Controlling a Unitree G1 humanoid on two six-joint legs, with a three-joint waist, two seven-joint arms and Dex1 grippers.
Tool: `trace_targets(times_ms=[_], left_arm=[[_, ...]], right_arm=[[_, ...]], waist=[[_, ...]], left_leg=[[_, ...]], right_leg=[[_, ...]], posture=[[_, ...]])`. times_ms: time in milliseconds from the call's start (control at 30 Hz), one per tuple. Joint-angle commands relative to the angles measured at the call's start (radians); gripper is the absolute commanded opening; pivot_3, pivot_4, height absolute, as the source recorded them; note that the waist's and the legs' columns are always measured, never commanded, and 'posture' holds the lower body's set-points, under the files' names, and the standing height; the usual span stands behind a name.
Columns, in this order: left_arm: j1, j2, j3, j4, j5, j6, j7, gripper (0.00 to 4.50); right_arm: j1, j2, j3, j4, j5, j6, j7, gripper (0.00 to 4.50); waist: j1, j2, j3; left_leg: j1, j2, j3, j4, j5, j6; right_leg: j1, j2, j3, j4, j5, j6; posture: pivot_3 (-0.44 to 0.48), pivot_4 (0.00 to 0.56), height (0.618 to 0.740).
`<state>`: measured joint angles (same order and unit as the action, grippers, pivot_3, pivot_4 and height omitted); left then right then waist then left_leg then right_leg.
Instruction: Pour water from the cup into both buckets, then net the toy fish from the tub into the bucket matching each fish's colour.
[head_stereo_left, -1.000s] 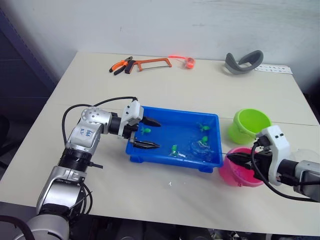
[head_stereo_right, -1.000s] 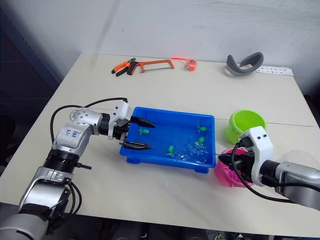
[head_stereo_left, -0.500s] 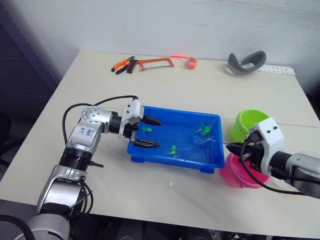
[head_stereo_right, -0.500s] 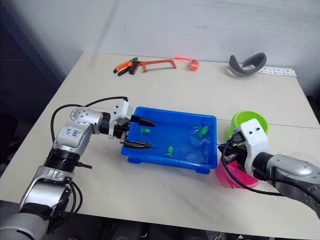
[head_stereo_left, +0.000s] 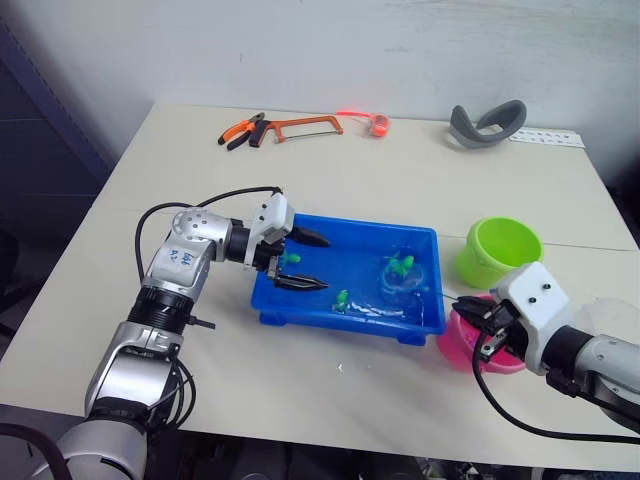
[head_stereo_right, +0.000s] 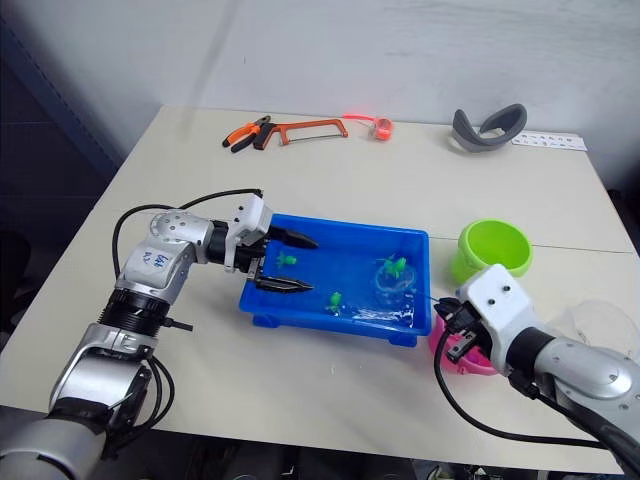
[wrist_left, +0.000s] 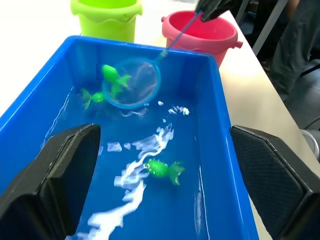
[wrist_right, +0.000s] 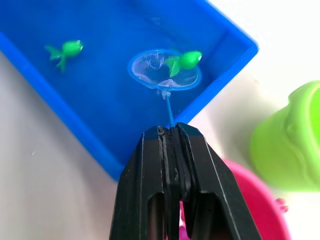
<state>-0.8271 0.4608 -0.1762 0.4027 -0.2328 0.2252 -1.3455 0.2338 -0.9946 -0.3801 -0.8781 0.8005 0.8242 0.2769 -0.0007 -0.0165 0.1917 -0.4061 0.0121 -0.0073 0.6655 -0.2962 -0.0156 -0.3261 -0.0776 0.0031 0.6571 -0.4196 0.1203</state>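
R gripper (wrist_right: 172, 131) had its fingers (wrist_right: 145, 165) pressed together on the thin handle of the net (wrist_right: 164, 70), pinching it near the handle's end. From there the handle ran out over the tub (head_stereo_left: 300, 310) wall, hoop down at the water near the tub's right end. A green fish (wrist_right: 184, 60) lay across the hoop rim, half in, not yet scooped clear. A second green fish (wrist_right: 67, 48) floated apart from the hoop, and a third (wrist_left: 162, 168) sat nearer the L gripper.

L gripper (head_stereo_left: 305, 261) had its fingers (wrist_left: 55, 175) spread wide, poised over the tub's left end; whether either touched the wall I couldn't tell.

Pink bucket (head_stereo_left: 470, 345) sat just beside the tub's right corner, under the R wrist. Green bucket (head_stereo_left: 498, 250) stood behind it, near the tub. The clear cup (head_stereo_right: 600, 322) showed faintly past the R arm.

Judgement: net likely very light, handle thin and probably a bit whippy, so an end grip gives reach but poor tip control. Fish tiny, wet, prob. slippery; likely to slide off the rim unless the hoop comes up level under it. Mesh looked soft and would drip.

On the surface at the back lay pliers (head_stereo_left: 243, 130), a hacksaw (head_stereo_left: 300, 125) and a grey band (head_stereo_left: 487, 122).
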Motion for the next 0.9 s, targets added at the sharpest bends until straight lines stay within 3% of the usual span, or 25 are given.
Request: trace_targets(times_ms=[33,267,500,633,900], left_arm=[[-0.030,-0.017,0.003,0.002,-0.010,-0.014,-0.009,4.48],[-0.071,-0.094,0.033,0.002,-0.061,0.066,0.025,4.48],[-0.118,-0.142,0.028,0.047,-0.061,0.048,0.016,4.48],[-0.138,-0.155,0.023,0.085,-0.053,0.019,0.004,4.48],[-0.149,-0.158,0.026,0.102,-0.050,0.002,-0.001,4.48]], right_arm=[[0.019,0.040,-0.133,-0.087,0.015,-0.040,0.043,0.00],[0.092,0.081,-0.397,-0.146,0.111,-0.010,0.078,0.00],[0.220,0.082,-0.652,-0.092,0.010,0.018,0.141,0.00],[0.300,0.065,-0.675,-0.027,-0.168,-0.050,0.224,0.00],[0.372,0.027,-0.579,0.129,-0.527,-0.288,0.323,0.00]], waist=[[0.001,0.000,0.000],[0.007,0.000,0.000],[0.008,0.000,0.000],[0.006,0.000,0.000],[0.001,0.000,0.000]], left_leg=[[0.000,0.000,0.000,0.000,0.000,0.000],[0.000,-0.001,0.000,0.000,0.000,0.000],[0.001,-0.001,0.001,-0.001,0.000,0.000],[0.001,-0.001,0.002,-0.001,0.000,0.000],[0.001,-0.001,0.003,-0.001,0.000,0.000]], right_leg=[[0.000,0.000,0.000,0.000,0.000,0.000],[0.001,0.000,0.000,0.000,0.000,0.000],[0.001,0.000,0.000,0.000,0.000,0.000],[0.000,0.001,0.001,0.000,0.000,0.000],[0.000,0.001,0.002,0.000,0.000,0.000]], posture=[[0.000,0.150,0.740],[0.000,0.150,0.740],[0.000,0.150,0.740],[0.000,0.150,0.740],[0.000,0.150,0.740]])
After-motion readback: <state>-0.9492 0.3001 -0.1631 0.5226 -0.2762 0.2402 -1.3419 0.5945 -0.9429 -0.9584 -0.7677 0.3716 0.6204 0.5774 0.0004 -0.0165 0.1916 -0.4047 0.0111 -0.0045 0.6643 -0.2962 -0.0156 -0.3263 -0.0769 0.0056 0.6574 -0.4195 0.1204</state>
